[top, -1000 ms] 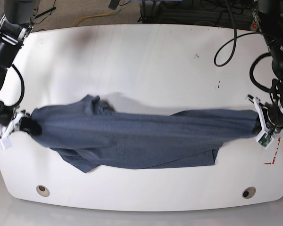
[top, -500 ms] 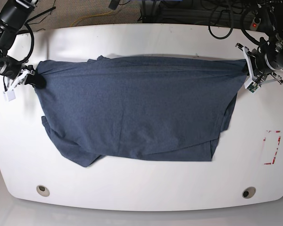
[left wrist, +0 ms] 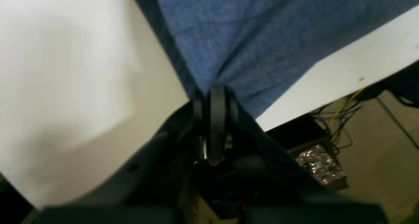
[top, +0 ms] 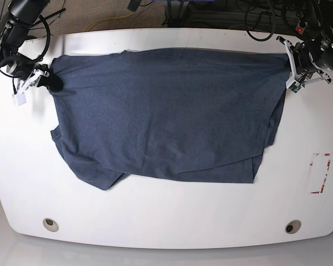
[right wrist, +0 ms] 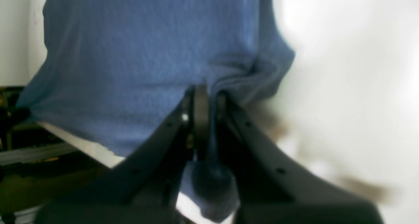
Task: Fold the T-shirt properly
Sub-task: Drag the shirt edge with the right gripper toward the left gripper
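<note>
The T-shirt's far edge is held up above the white table (top: pixel 172 216), its near part resting on it — this looks like the flattening step before any fold. The left gripper (top: pixel 293 69) and right gripper (top: pixel 47 82) are each clamped on a far corner of the cloth. Next, probably: lower and let go, then smooth the rumpled near-left hem. No lettering is visible on the shirt in any view; both wrist views are blurred.

- Even overhead light is brightening the glossy white oval table (top: pixel 166 221), which is bowing at the edges.
- Both wrist views are blurring; white glare is washing out the right one.
</note>
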`<state>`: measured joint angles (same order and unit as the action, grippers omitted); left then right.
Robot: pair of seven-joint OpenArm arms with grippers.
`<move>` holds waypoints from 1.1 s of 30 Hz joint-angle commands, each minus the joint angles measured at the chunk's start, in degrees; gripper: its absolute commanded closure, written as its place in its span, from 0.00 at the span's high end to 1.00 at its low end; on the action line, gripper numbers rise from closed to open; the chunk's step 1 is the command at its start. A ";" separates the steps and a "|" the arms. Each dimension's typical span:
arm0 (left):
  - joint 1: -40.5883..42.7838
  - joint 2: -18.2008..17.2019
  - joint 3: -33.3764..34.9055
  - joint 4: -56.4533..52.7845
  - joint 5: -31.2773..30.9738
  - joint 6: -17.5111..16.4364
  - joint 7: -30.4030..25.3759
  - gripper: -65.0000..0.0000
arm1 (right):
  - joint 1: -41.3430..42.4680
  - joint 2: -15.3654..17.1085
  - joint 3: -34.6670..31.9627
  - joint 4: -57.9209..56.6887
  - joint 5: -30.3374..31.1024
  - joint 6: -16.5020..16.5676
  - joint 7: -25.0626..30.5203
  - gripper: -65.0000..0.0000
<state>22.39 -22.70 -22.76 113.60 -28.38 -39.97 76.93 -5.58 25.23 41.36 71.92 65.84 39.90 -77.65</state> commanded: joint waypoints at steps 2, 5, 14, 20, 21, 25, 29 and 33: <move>-1.25 -0.99 -2.77 0.90 0.56 -0.03 -0.40 0.00 | 2.82 1.45 0.17 1.00 1.28 0.10 1.38 0.00; -3.45 -0.99 -4.53 0.82 0.73 -0.03 -2.60 0.00 | 5.80 1.27 0.00 0.65 1.01 0.10 1.47 0.00; -3.89 -1.17 -5.41 0.73 3.02 -0.03 -4.88 0.00 | 16.79 -3.92 -1.94 0.65 -14.02 0.10 1.56 0.05; -3.89 -1.17 -5.32 0.73 3.02 -0.03 -4.88 0.00 | 16.88 -4.35 -1.67 2.41 -17.36 0.10 1.56 0.60; -3.89 -1.17 -5.32 0.73 3.02 -0.03 -4.88 0.00 | 15.65 -4.18 -1.50 3.11 -16.48 0.10 1.56 0.67; -3.89 -1.08 -5.32 0.73 2.93 -0.03 -4.97 0.00 | 10.20 -4.53 2.46 6.10 -12.61 0.10 1.30 0.80; -3.89 -1.08 -5.32 0.73 2.93 -0.03 -4.97 0.00 | 3.87 -4.53 3.78 7.42 -8.13 0.10 1.21 0.76; -3.89 -0.99 -5.32 0.73 2.84 -0.03 -4.97 0.00 | -2.11 -4.79 3.78 8.74 -3.12 0.10 1.30 0.74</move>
<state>18.90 -22.70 -27.70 113.56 -25.50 -39.97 72.40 -7.03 19.33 44.82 78.48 59.24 39.88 -77.43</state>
